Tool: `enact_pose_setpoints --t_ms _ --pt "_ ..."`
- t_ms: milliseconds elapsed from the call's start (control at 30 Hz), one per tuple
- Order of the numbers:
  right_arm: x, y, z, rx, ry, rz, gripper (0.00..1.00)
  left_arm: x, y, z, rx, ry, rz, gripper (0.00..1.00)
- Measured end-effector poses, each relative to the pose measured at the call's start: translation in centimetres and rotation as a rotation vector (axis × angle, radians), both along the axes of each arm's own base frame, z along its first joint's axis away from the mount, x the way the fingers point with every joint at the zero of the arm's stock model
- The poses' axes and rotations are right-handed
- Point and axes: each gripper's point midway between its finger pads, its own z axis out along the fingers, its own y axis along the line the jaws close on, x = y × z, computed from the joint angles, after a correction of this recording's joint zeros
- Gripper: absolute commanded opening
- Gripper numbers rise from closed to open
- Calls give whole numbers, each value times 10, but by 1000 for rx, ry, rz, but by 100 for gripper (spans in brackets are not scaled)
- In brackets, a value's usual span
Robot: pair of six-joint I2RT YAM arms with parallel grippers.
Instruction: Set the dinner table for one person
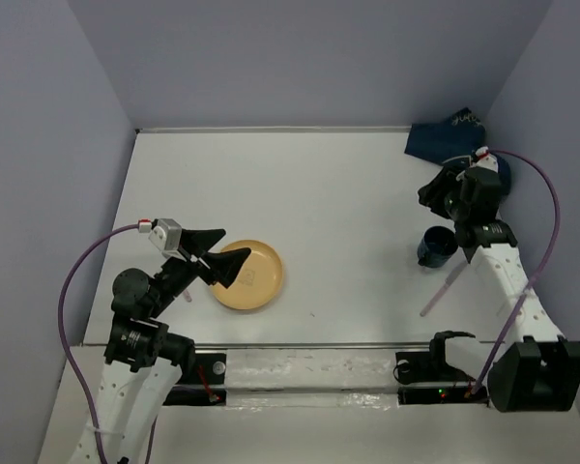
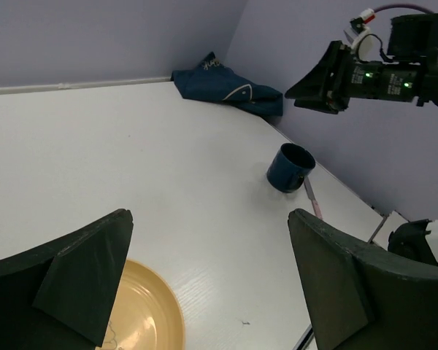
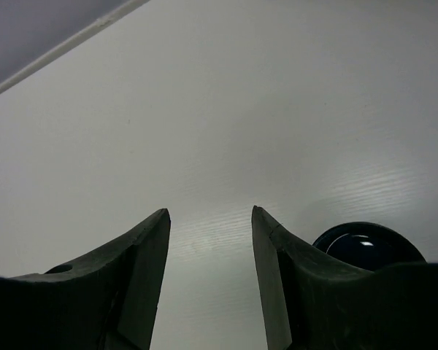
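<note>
Where the pale lavender walls met it, the dinner table (image 1: 348,203), a broad flat plain white bench, spread well beyond everything it carried. On it lay a yellow plate (image 1: 248,275) toward the near left, a dark blue mug (image 1: 435,246) toward the right with a pink straw-like stick (image 1: 443,290) just beside it, and a crumpled dark blue cloth (image 1: 454,135) in the far right corner. The left end effector (image 1: 222,259) hung over the plate's left edge, jaws spread wide and holding nothing. The right end effector (image 3: 210,248) hovered above bare bench just beyond the mug, jaws moderately parted and empty.
</note>
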Motion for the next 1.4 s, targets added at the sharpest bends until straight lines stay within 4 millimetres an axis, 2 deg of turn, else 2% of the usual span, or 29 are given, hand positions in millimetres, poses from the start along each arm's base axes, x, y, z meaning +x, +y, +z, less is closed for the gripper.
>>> enact_pose_setpoints --t_ms 133,233,300,333,467,500,700,767,967,1067,1100,1133,1167,1233,1267,1400 --pt "39 -12 -27 -26 67 -63 55 -1 -1 -2 8 4 -10 99" --pt "72 -23 -35 -60 89 -109 56 -1 -2 -2 10 1 -14 99" --pt "95 -30 -37 -84 95 -141 60 -2 -2 -2 10 0 -18 99" --pt "108 -34 -36 -94 89 -156 67 -2 -2 -2 9 0 -18 99" --pt "156 -56 -40 -127 85 -238 82 -2 -3 -2 10 0 -21 99" --pt "160 -60 -41 -133 85 -254 83 -2 -3 -2 10 0 -21 99" --pt "208 -114 -62 -216 119 -393 87 -4 -5 -1 9 -1 -30 99" --pt "216 -128 -74 -241 142 -423 90 -4 -5 -1 9 -1 -33 99" --pt "244 -165 -97 -329 195 -495 91 -4 -5 -2 9 0 -33 99" --pt "251 -175 -112 -350 226 -512 91 -3 -6 -3 11 7 -33 99" --pt "253 -179 -119 -358 241 -517 89 -2 -6 -4 12 10 -33 99" --pt "254 -181 -127 -366 259 -518 81 -1 -6 -4 13 13 -33 99" --pt "254 -182 -133 -371 274 -516 54 0 -6 -5 14 19 -33 99" --pt "256 -184 -142 -382 297 -509 6 1 -7 -7 17 28 -34 99" --pt "258 -184 -148 -368 300 -509 0 2 -7 -8 18 32 -33 99" --pt "261 -176 -152 -342 293 -469 0 3 -7 -10 20 38 -32 99"
